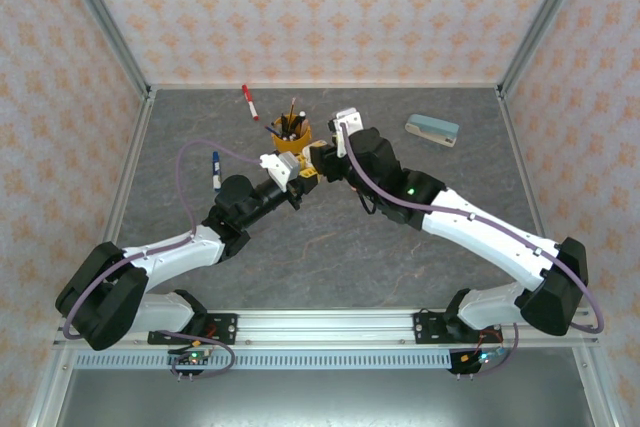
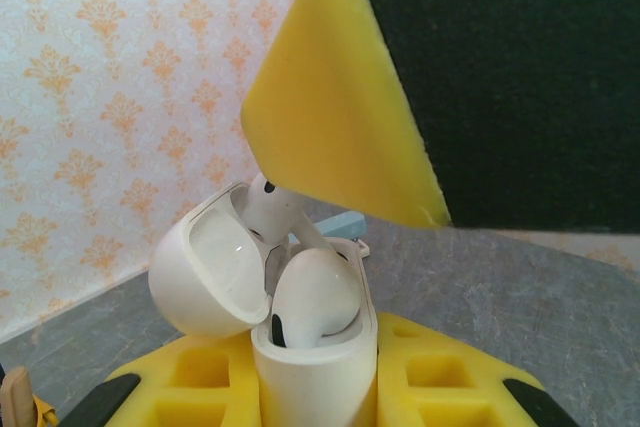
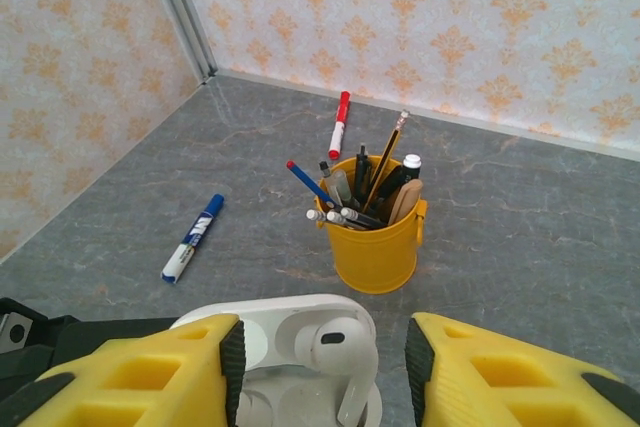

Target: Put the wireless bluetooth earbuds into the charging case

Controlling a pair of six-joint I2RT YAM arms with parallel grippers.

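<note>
Your left gripper (image 2: 320, 392) is clamped narrow on the charging case (image 2: 315, 372), with the lid (image 2: 205, 277) swung open toward nine o'clock; your right gripper (image 3: 325, 347) has its fingers apart, gripping nothing, straddling the case mouth; the front earbud (image 2: 315, 297) looks seated; the rear earbud (image 2: 265, 202) leans at eleven o'clock with its stem showing; I'd judge it needs pressing home before the lid is closed.

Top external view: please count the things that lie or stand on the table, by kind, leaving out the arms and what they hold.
Markers: 2, the red marker and the blue marker
Cups: 1, the yellow cup full of pens
Staplers: 1, the teal stapler
Total: 4
</note>
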